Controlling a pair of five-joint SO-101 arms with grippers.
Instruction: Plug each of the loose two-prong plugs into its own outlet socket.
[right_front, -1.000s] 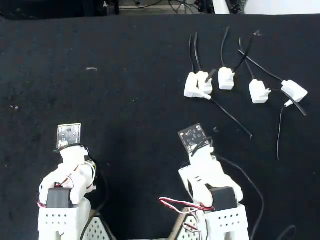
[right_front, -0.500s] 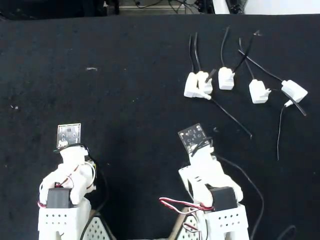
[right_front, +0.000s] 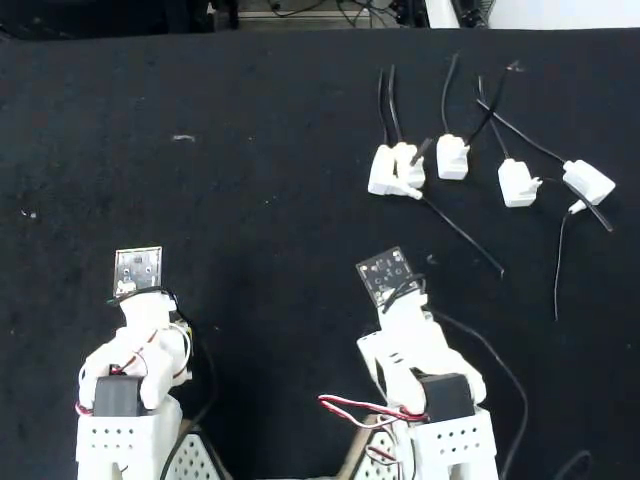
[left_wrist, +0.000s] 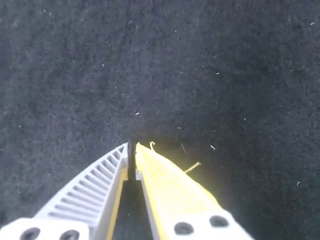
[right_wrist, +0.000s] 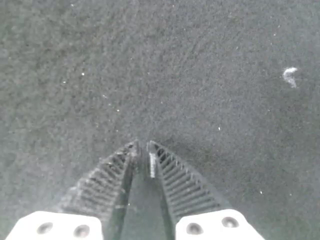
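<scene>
Both grippers empty: left gripper (left_wrist: 134, 147) has its white & yellow fingers pressed together over bare black cloth (left_wrist: 200, 60); right gripper (right_wrist: 141, 148) likewise, black ribbed fingers tip to tip, nothing pinched. High view: a touching white pair (right_front: 395, 170), a middle piece (right_front: 452, 157), a pronged plug (right_front: 518, 183) & an outermost one (right_front: 588, 181) lie in a row at the table's far right. That's ahead of & to the right of the right arm (right_front: 412, 335) and well apart from the left arm (right_front: 140, 335), so right arm is clearly nearer. The pair sits approx. straight ahead of it. Bodies' long axes run roughly fore-aft, outermost angled; black cords (right_front: 462, 234) mostly trail away, one runs back toward the right arm. Can't tell plug from socket for most. Prob. next: right fingers must spread, then reach fwd to the pair
</scene>
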